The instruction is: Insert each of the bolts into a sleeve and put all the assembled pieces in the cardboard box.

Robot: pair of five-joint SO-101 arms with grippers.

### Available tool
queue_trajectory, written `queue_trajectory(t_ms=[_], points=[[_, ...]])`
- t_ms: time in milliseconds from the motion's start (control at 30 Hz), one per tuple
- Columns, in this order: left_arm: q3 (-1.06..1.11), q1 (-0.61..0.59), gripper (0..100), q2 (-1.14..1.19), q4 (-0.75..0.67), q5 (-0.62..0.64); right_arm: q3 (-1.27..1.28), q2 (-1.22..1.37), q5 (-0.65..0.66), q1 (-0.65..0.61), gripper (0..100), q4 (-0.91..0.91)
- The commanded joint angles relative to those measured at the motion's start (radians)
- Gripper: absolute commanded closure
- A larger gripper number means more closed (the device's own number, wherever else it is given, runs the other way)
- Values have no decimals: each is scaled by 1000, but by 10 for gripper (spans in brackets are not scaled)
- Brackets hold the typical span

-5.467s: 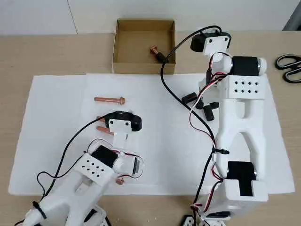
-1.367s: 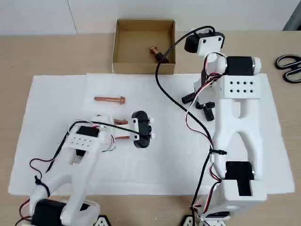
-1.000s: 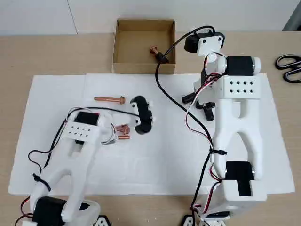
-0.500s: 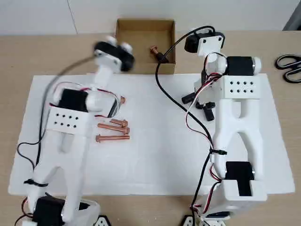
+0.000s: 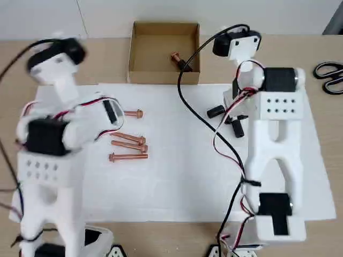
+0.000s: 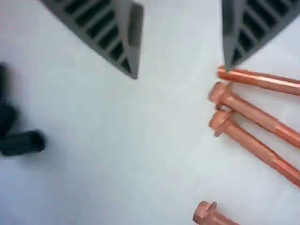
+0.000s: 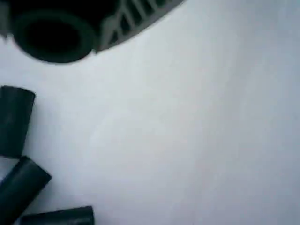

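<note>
High view: bare white mat (image 5: 177, 182) runs from the near edge up between the four loose bolts (image 5: 128, 145) at left and the loose sleeves (image 5: 216, 111) at right. Left gripper (image 6: 182, 70) hangs above the bolt heads, jaws wide apart and empty; right gripper (image 7: 101, 33) clamps one sleeve (image 7: 54, 40) end-on. Farthest, the cardboard box (image 5: 155, 53) sits at the mat's far edge, with one assembled piece (image 5: 180, 61) by its right wall.

pale wooden table (image 5: 107, 59), white wall (image 5: 43, 16) behind — scissors (image 5: 329, 72) at the edge.
</note>
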Motion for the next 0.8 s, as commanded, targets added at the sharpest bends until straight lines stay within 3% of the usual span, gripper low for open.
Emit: queue_trajectory(t_ms=[0,167,300,433,633,767], points=[[67,-9,885,-61,-14,66,-8,-64,-9,2,995,-5],[315,-3,885,-37,-74,115,-6,-64,-9,2,995,-4],[553,-5,885,15,-235,354,-6,-64,-9,2,995,-4],[693,-2,888,41,-454,488,-6,-64,-9,2,995,-2],[826,-2,888,46,-652,537,-6,-64,-9,2,995,-2],[877,-2,888,46,-704,537,-6,-64,-9,2,995,-2]])
